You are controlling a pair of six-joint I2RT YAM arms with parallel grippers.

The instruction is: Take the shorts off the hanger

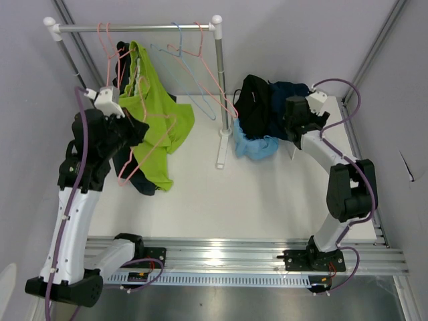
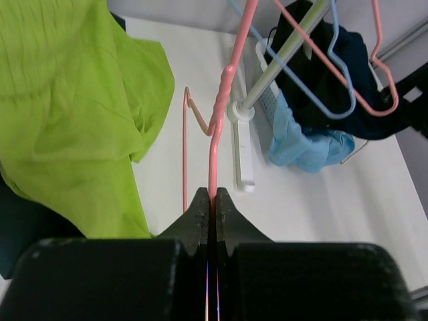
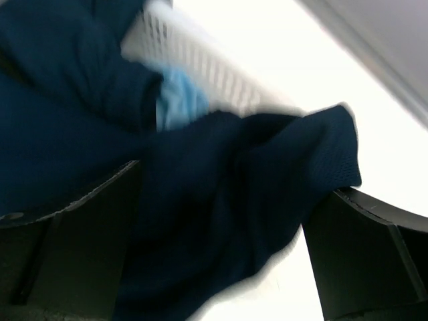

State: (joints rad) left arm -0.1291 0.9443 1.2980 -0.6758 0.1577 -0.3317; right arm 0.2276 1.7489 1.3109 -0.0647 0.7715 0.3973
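Lime green shorts (image 1: 157, 120) (image 2: 67, 114) hang on a pink hanger (image 1: 144, 144), with dark shorts (image 1: 142, 182) behind them. My left gripper (image 1: 134, 130) (image 2: 212, 195) is shut on the wire of another, empty pink hanger (image 2: 214, 154). At the right lies a pile of black shorts (image 1: 253, 100), navy shorts (image 1: 287, 90) (image 3: 221, 221) and light blue shorts (image 1: 254, 146) (image 2: 304, 144). My right gripper (image 1: 290, 128) (image 3: 234, 180) hangs over the pile with its jaws wide open. Navy cloth lies loose between its fingers (image 3: 361, 247).
A clothes rack (image 1: 137, 28) spans the back, its right post (image 1: 219, 93) standing on a white foot (image 2: 244, 150). Empty pink and blue hangers (image 1: 194, 67) hang from the rod. A white mesh basket (image 3: 200, 60) sits under the pile.
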